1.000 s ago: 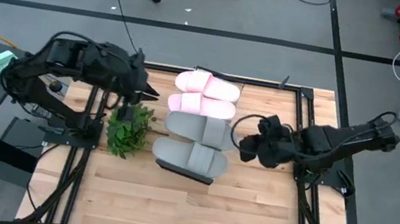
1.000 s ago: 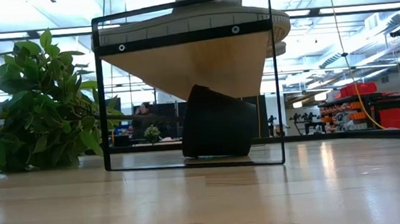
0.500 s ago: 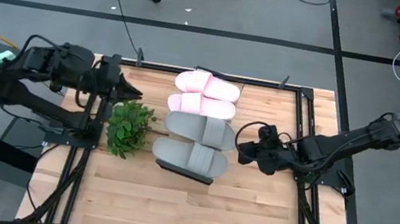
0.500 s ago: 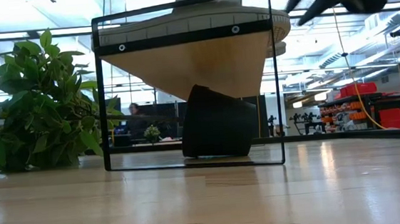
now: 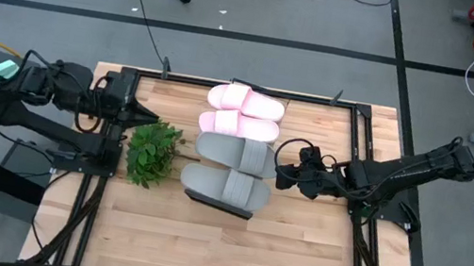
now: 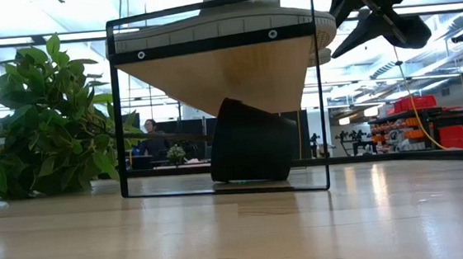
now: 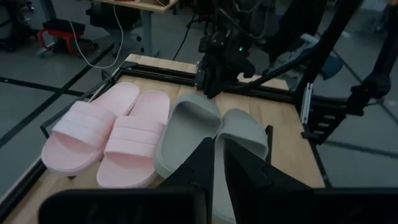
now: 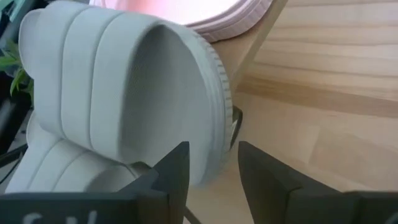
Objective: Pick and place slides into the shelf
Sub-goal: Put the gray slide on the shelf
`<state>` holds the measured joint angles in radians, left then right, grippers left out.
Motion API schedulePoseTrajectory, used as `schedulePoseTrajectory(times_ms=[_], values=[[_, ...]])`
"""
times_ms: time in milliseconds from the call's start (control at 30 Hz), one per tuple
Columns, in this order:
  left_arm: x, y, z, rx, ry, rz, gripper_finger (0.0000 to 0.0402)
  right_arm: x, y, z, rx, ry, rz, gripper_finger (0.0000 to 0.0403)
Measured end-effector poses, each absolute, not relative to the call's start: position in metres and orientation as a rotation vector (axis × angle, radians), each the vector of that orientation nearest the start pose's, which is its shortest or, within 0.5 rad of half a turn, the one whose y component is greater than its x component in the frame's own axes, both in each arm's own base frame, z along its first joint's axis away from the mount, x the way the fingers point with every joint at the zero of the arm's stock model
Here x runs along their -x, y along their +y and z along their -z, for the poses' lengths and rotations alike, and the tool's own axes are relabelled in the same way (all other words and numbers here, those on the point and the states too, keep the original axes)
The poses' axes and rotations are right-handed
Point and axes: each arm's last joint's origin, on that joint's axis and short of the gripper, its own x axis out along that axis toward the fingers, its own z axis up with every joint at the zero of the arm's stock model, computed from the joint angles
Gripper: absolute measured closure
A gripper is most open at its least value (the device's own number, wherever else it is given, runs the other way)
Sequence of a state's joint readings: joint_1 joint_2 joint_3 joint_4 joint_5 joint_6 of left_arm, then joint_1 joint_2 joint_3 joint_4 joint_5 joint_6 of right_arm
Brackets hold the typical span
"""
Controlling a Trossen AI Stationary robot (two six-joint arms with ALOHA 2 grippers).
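Four slides lie side by side across the shelf (image 5: 222,206) top: two pink slides (image 5: 243,113) at the far end and two grey slides (image 5: 231,170) nearer. In the low view the shelf (image 6: 208,45) shows end-on as a dark frame. My right gripper (image 5: 280,170) is part open, slanting down, just off the right end of the farther grey slide (image 8: 155,93), with a finger on each side of that end; I see no touch. It hangs at the upper right in the low view (image 6: 371,11). My left gripper (image 7: 215,149) is shut and sits at the table's left edge (image 5: 146,119), above the plant.
A leafy green plant (image 5: 151,150) stands left of the shelf, under my left gripper's tip, and fills the left of the low view (image 6: 40,120). Bare wooden table (image 5: 227,256) lies near the front edge. Dark frame rails (image 5: 363,239) run along both table sides.
My left arm has drawn back toward the table's left edge, its gripper leaving the spot over the plant's far side. My right gripper has moved toward the table's left, opening beside the grey slide's right end, and has come down. The slides have stayed put.
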<state>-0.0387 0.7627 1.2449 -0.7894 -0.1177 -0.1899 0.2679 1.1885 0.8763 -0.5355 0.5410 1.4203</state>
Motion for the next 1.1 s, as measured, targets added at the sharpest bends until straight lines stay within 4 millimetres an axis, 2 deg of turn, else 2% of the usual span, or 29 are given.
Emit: schedulePoseTrajectory(times_ms=[467, 733, 900, 1100], values=[[-0.104, -0.006, -0.423, 0.175, 0.281, -0.059, 0.0365, -0.235, 0.032, -0.260, -1.052, 0.521, 0.692, 0.0259], [-0.103, -0.006, -0.423, 0.169, 0.288, -0.057, 0.0360, -0.237, 0.023, -0.260, -1.085, 0.526, 0.690, 0.0230], [-0.103, -0.006, -0.420, 0.167, 0.311, -0.060, 0.0361, -0.236, 0.023, -0.249, -1.105, 0.542, 0.687, 0.0200], [-0.102, -0.006, -0.419, 0.171, 0.322, -0.062, 0.0371, -0.241, 0.025, -0.231, -1.169, 0.393, 0.588, 0.0188]])
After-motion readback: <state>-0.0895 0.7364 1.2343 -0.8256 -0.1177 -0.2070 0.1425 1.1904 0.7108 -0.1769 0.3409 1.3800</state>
